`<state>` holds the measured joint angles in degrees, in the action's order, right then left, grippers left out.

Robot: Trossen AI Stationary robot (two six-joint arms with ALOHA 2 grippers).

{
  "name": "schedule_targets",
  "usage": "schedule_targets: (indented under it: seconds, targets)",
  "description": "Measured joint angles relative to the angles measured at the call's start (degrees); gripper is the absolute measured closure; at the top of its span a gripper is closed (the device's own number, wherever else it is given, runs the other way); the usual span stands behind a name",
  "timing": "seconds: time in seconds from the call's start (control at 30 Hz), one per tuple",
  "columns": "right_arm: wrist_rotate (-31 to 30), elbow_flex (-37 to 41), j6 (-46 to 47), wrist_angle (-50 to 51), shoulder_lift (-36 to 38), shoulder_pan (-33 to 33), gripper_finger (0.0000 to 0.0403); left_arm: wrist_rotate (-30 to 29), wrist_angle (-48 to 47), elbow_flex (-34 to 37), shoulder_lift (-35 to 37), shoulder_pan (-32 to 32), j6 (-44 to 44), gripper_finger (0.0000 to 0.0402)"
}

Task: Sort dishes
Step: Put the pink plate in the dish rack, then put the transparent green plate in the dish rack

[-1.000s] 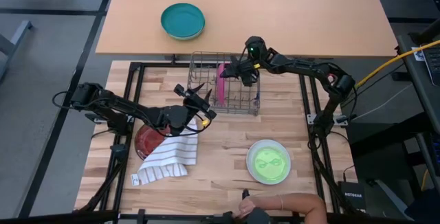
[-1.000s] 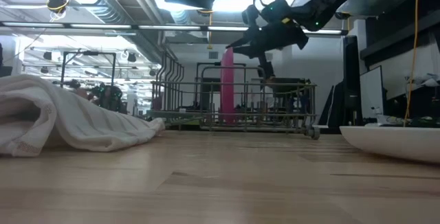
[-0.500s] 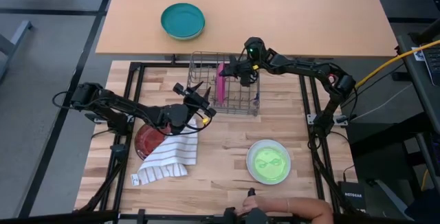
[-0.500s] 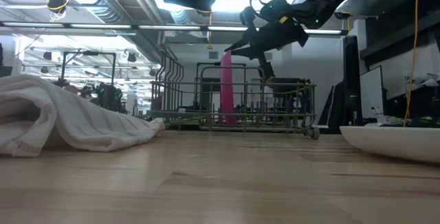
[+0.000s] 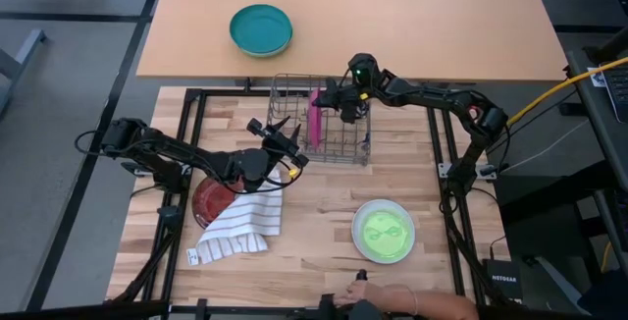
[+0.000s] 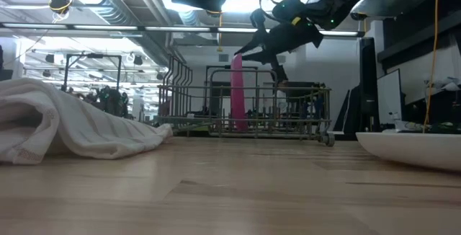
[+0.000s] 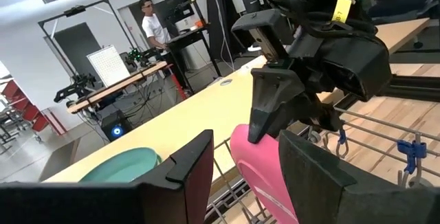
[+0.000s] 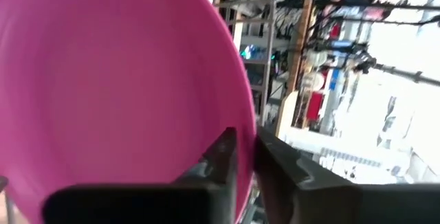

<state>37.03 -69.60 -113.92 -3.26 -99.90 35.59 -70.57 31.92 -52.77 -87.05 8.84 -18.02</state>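
The right gripper (image 5: 332, 97) pinches the rim of the pink plate (image 5: 315, 118), which stands on edge inside the wire rack (image 5: 358, 143). The left gripper (image 5: 285, 141), spread open and empty, waits just beside the rack.

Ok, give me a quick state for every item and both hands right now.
pink plate: upright in rack, gripped at rim
wire rack: holds only the pink plate
green plate: flat on table
dark red plate: flat, partly under cloth
striped cloth: crumpled
right hand: shut on pink plate
left hand: open, beside rack
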Motion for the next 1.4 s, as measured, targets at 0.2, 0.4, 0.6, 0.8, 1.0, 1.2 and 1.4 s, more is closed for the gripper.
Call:
schedule_targets:
  seconds: [0.2, 0.4, 0.6, 0.8, 1.0, 1.2, 1.4]
  targets:
    - [-2.95, 0.08, 0.29, 0.22, -0.07, -1.46, 0.0273, 0.00, 0.00, 0.00, 0.00, 0.00, -0.01, 0.0247]
    - [-9.06, 0.09, 0.51, 0.36, -0.08, -2.40, 0.0240, 0.00, 0.00, 0.00, 0.00, 0.01, -0.22, 0.0247]
    - [-18.15, 0.07, 4.45, -0.08, 0.15, -3.08, 0.0237, 0.00, -0.02, 0.00, 0.00, 0.00, -1.48, 0.0247]
    - [-20.75, 0.12, 4.62, 0.13, 0.67, -2.92, 0.0237, 0.00, 0.00, 0.00, 0.00, 0.00, -1.51, 0.0247]
    - [-21.42, 0.31, 4.63, 1.41, 2.34, -2.97, 0.0237, 0.00, -0.02, 0.00, 0.00, 0.02, -1.51, 0.0247]
    - [-22.00, 0.33, 4.61, 0.63, 3.32, -2.97, 0.0237, 0.00, 0.00, 0.00, 0.00, 0.00, -1.43, 0.0247]
    - [-26.38, 0.32, 4.69, 0.67, 3.62, -2.99, 0.0237, 0.00, 0.00, 0.00, 0.00, 0.00, -1.51, 0.0247]
